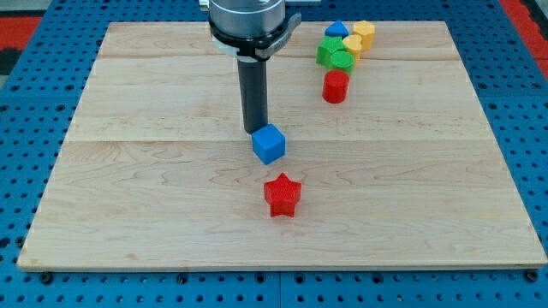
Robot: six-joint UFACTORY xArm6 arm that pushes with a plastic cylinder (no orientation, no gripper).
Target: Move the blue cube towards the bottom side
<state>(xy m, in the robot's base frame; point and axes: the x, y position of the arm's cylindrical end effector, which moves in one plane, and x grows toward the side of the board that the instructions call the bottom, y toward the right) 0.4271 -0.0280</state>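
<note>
The blue cube [268,144] sits near the middle of the wooden board [128,188]. My tip [254,129] stands just above and to the left of the cube, touching or almost touching its upper left corner. A red star [282,195] lies below the cube, a little to the right, with a gap between them.
At the view's top right there is a cluster: a blue block [337,30], two yellow blocks [364,32] [352,44], green blocks [333,54], and a red cylinder [336,85] below them. A blue pegboard [26,128] surrounds the board.
</note>
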